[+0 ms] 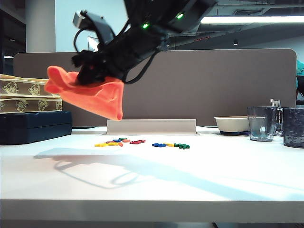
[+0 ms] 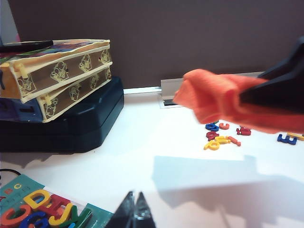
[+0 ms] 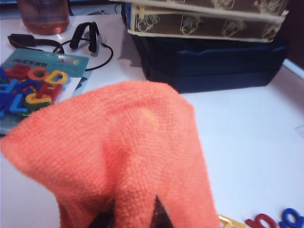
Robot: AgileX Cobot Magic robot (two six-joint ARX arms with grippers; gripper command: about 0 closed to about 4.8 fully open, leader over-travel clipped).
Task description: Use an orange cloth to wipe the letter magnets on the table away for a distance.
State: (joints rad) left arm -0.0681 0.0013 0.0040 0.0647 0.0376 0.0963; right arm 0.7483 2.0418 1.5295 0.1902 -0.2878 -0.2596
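Overhead in the exterior view, our right claw [image 1: 88,71] has the cloth [image 1: 97,95] pinched near one end, so the rest hangs loose in the air, well above the bench [image 1: 152,190]. We judge it is carried high so it clears everything before coming down for the wipe. The magnets [image 1: 142,143] lie in a scattered row on the bench, below the cloth and off to its right, untouched. Behind them sits a pale rail [image 1: 151,126] against the brown divider [image 1: 213,85]. At the left a dark case [image 1: 33,126] with patterned boxes [image 1: 26,97] on it, and at the right a bowl [image 1: 231,123] and clear cups [image 1: 261,123], bound the space for any sweep.

From the left wrist view, our left claw [image 2: 133,212] is held well above the bench, tips together, clenched on nothing. The cloth [image 2: 218,97] floats above the magnets [image 2: 223,135]. A card of spare letters [image 2: 38,209] lies just beside this claw, well apart from the wiping area.

From the right wrist view, the cloth [image 3: 118,156] fills most of the picture, gripped between the right claw's [image 3: 135,213] tips, which hides much of the bench beneath. A few magnets [image 3: 266,221] peek out at the cloth's edge. The case [image 3: 209,66], a cable [image 3: 85,40] and the letter card [image 3: 33,85] lie beyond.
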